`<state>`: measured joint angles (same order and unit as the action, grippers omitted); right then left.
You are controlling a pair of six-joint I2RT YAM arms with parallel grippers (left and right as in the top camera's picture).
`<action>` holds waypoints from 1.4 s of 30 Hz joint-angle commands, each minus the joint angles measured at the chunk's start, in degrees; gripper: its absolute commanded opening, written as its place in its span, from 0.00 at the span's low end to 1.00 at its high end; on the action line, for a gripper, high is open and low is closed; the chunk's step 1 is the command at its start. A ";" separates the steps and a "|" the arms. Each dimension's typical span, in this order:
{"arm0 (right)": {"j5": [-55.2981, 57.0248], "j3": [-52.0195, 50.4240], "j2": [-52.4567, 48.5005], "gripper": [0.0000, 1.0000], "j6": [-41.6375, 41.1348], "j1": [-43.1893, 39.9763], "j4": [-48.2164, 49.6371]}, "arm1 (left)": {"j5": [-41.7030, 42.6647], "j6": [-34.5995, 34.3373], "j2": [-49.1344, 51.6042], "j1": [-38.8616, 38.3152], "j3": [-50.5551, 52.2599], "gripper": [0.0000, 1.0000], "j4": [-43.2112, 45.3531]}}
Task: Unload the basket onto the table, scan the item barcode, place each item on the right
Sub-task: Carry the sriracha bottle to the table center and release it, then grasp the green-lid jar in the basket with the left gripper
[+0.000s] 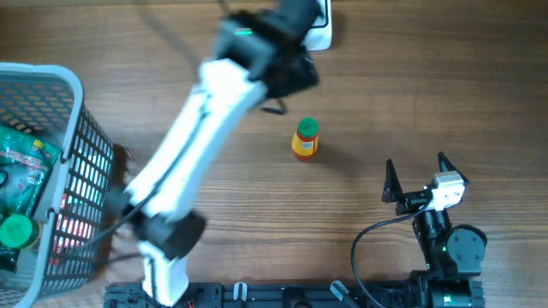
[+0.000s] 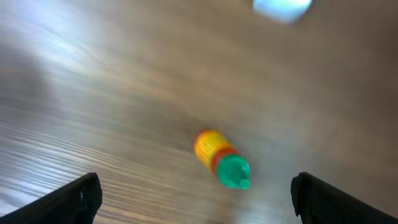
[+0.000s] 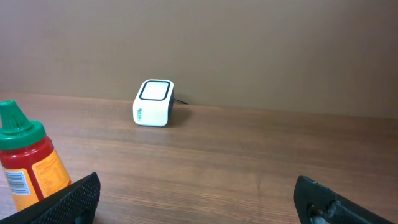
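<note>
Small green-capped bottle (image 1: pixel 305 139) stands upright mid-surface, touched by neither arm. It looks light, rigid and slick (easily tipped); grip the labelled body below the cap. Left pincer (image 2: pixel 196 186) and right pincer (image 1: pixel 416 164) both gape, empty.

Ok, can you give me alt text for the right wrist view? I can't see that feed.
A small green-capped bottle stands upright at the left edge on the wooden table, a barcode showing on its label. A white scanner box sits farther back by the wall; the right gripper is open and empty.
</note>
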<state>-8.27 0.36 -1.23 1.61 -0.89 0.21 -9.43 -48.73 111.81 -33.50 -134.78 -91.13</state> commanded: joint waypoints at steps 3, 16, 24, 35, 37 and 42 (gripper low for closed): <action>0.81 -0.07 0.15 1.00 -0.24 0.28 0.22 | -9.75 0.28 -18.05 19.39 -1.16 1.00 -3.69; 0.83 -0.07 0.15 1.00 -0.26 0.28 0.22 | -0.44 1.38 -26.10 78.47 32.00 1.00 -3.15; 0.81 -0.07 0.15 1.00 -0.26 0.28 0.22 | 4.31 -2.95 -25.53 98.16 58.21 1.00 14.97; 0.81 -0.07 0.15 1.00 -0.24 0.28 0.22 | 3.61 -2.73 -20.11 97.83 61.77 1.00 27.76; 0.83 -0.07 0.15 1.00 -0.26 0.28 0.22 | 3.63 -2.73 -17.51 97.83 61.77 1.00 28.89; 0.83 -0.07 0.15 1.00 -0.26 0.28 0.22 | 3.58 -2.71 -12.92 97.83 61.77 1.00 30.42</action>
<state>-7.84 0.36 -1.23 1.61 -0.89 0.21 -4.95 -51.00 95.04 64.40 -73.95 -60.23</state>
